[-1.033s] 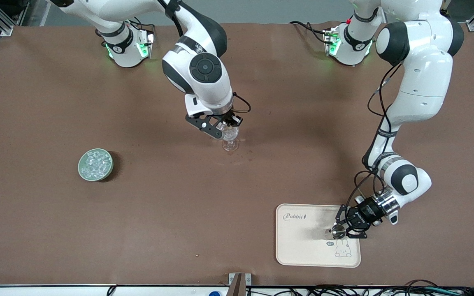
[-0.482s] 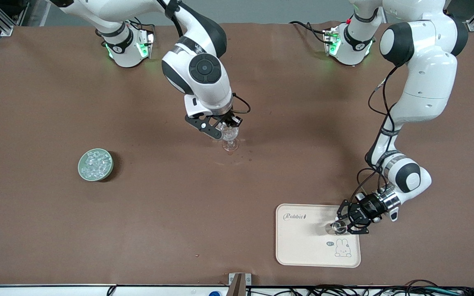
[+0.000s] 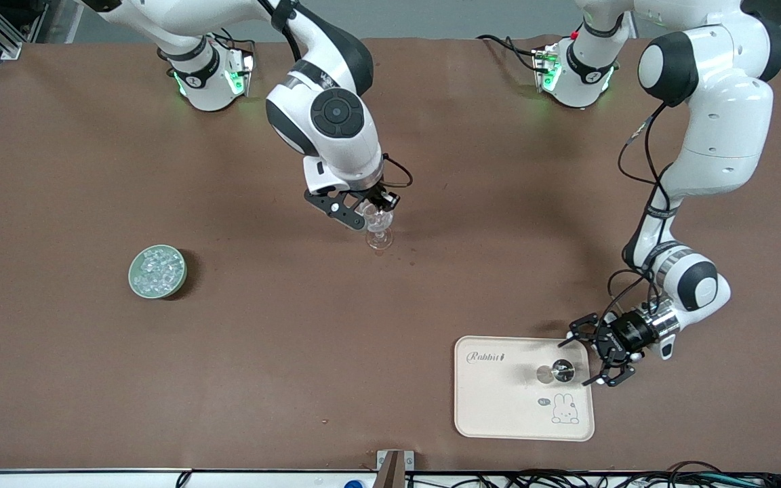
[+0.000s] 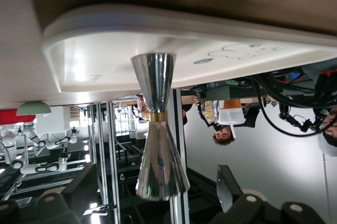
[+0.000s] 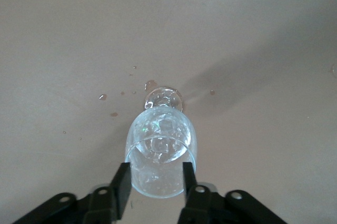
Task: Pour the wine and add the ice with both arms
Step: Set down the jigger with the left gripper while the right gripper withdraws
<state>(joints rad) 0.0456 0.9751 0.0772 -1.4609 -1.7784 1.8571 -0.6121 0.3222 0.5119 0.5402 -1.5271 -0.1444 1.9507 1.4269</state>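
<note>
The right gripper (image 3: 371, 215) is over the middle of the brown counter (image 3: 390, 325), its 2 fingers closed against the bowl of a clear stemmed wine glass (image 5: 160, 153) that stands on its foot. The hold seems meant to steady the tall, tippy glass while things go into it. In the right wrist view several chunks of ice (image 5: 159, 130) lie inside the glass, and small wet spots dot the counter around its foot.

More ice fills a green bowl (image 3: 157, 272) toward the right arm's end of the counter, well apart from the glass, probably parked there as the supply.

The left gripper (image 3: 601, 354) hovers at the edge of a cream tray (image 3: 499, 413) near the front camera, toward the left arm's end. Its fingers are spread and grip nothing. A steel hourglass-shaped jigger (image 4: 157, 124) stands upright on the tray, just beside the fingers but apart from them. The tray likely serves as its resting place, keeping drips off the counter.
</note>
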